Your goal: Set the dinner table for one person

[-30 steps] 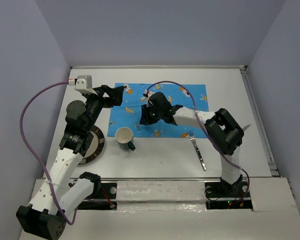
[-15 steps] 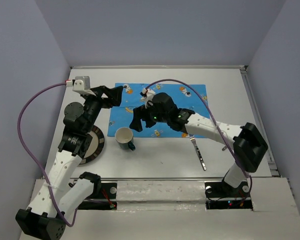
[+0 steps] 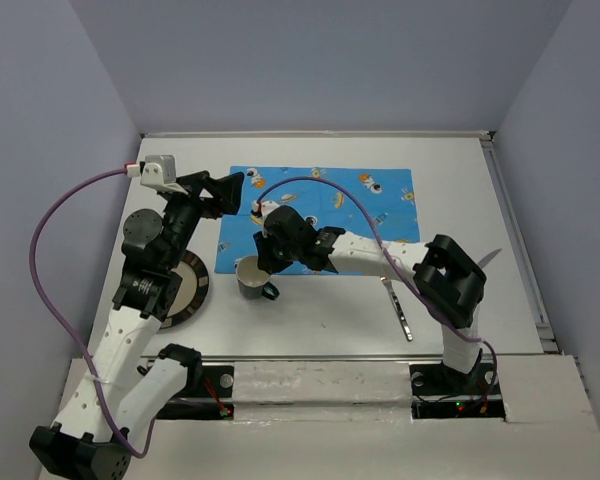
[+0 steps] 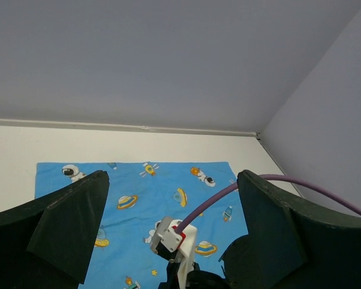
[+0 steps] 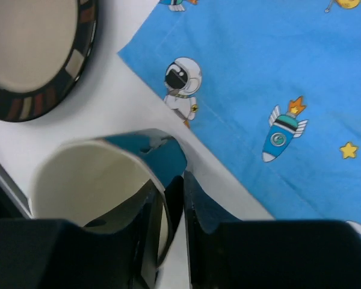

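So the mug point(image 5: 90, 180) wall's pinched between the right gripper point(image 5: 173, 186) fingers, one inside the rim, probably for lifting onto the mat point(image 5: 277, 90) beyond them. The left gripper point(image 4: 171, 201) is spread wide, empty.

On the dinner table point(image 3: 310, 322), mug point(image 3: 247, 279) sits between plate point(image 3: 194, 287) and fork point(image 3: 396, 301).
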